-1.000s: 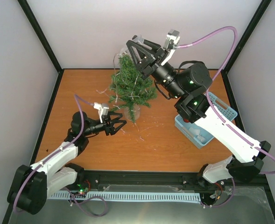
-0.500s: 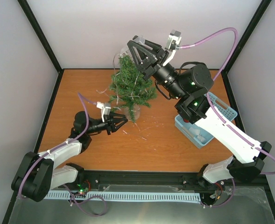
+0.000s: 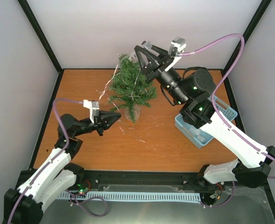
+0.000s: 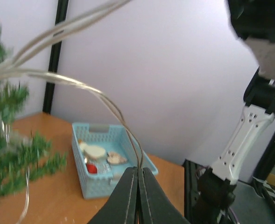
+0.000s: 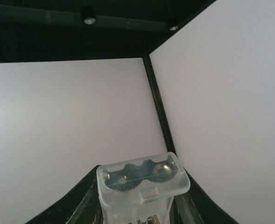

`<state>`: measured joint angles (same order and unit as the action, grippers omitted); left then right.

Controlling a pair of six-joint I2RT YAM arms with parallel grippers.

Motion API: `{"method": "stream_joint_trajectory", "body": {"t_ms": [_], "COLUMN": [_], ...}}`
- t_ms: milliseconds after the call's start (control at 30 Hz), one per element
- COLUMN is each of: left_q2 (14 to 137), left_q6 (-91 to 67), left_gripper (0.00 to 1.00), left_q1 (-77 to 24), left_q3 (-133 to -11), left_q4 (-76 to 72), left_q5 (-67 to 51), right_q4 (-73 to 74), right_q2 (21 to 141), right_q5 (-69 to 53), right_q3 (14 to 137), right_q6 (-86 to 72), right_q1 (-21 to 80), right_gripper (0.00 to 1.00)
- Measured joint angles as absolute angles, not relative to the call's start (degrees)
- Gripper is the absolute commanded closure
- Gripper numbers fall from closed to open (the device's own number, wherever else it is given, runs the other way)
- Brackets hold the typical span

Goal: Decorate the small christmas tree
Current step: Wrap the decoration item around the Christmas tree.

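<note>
The tree [image 3: 130, 86] stands upper centre on the surface [image 3: 151, 144]. The left claw [image 3: 115, 116] is pressed together on the thin light wire [image 4: 104, 97]; the right claw [image 3: 144, 50] pinches its clear battery box [image 5: 142, 179] by the treetop. Pulling the wire taut could topple the tree or snag branches.

There is one small christmas tree [image 3: 130, 88] near the far edge, one light blue basket [image 3: 226, 109] at the right edge, one thin silver wire [image 4: 76, 84] and one clear battery case [image 5: 142, 179]. There are two grippers: left gripper [image 3: 115, 116], right gripper [image 3: 144, 46].

The right end effector [image 5: 138, 206] clamps a clear plastic battery case [image 5: 143, 179] before white walls [image 5: 58, 116].
</note>
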<state>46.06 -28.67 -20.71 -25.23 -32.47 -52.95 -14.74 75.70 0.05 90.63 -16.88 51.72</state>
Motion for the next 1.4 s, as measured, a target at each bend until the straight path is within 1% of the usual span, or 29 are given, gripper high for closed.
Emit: {"method": "stream_joint_trajectory", "body": {"t_ms": [133, 233, 300, 500, 667, 767, 933, 1133, 1267, 1400], "left_q2": [40.2, 39.2, 39.1, 40.9, 43.2, 46.1, 51.9, 57.7, 58.9, 60.2], "left_q6": [-27.7, -27.6, -26.0, -16.2, -10.8, -9.1, -8.3, -8.3, -8.5, -10.0], "left_gripper": [0.99, 0.99, 0.99, 0.99, 0.99, 0.99, 0.99, 0.99, 0.99, 0.99], "left_q1": [-20.7, -20.7, -20.8, -20.8, -20.8, -20.5, -17.6, -7.9, -6.4, -6.3], "left_q3": [-31.9, -36.5, -40.1, -54.5, -62.5, -65.2, -68.5, -73.5, -78.2, -84.0], "left_q4": [-25.7, -21.9, -16.7, 3.1, 11.5, 14.3, 17.3, 19.7, 20.4, 20.9], "left_q5": [-51.2, -49.7, -46.5, -29.6, -16.7, -11.3, -7.7, -7.0, -7.3, -8.7], "right_q4": [-12.6, -11.4, -10.4, -8.3, -8.4, -8.4, -9.2, -11.0, -11.2, -11.3], "right_q2": [73.5, 71.9, 70.9, 68.6, 67.5, 67.7, 70.5, 74.7, 76.8, 77.2], "right_q5": [3.3, 6.3, 8.1, 12.4, 13.4, 12.6, 10.1, 7.1, 6.4, 6.4], "right_q3": [88.7, 87.4, 87.1, 87.1, 87.2, 87.4, 90.9, 96.9, 99.8, 100.1], "right_q6": [-12.8, -9.3, -7.1, -1.2, 2.6, 4.7, 8.5, 13.1, 15.3, 16.8], "right_q1": [51.5, 51.4, 51.4, 51.4, 51.4, 51.4, 51.4, 51.4, 51.4, 51.4], "right_gripper": [0.86, 0.86, 0.86, 0.86, 0.86, 0.86, 0.86, 0.86, 0.86, 0.86]}}
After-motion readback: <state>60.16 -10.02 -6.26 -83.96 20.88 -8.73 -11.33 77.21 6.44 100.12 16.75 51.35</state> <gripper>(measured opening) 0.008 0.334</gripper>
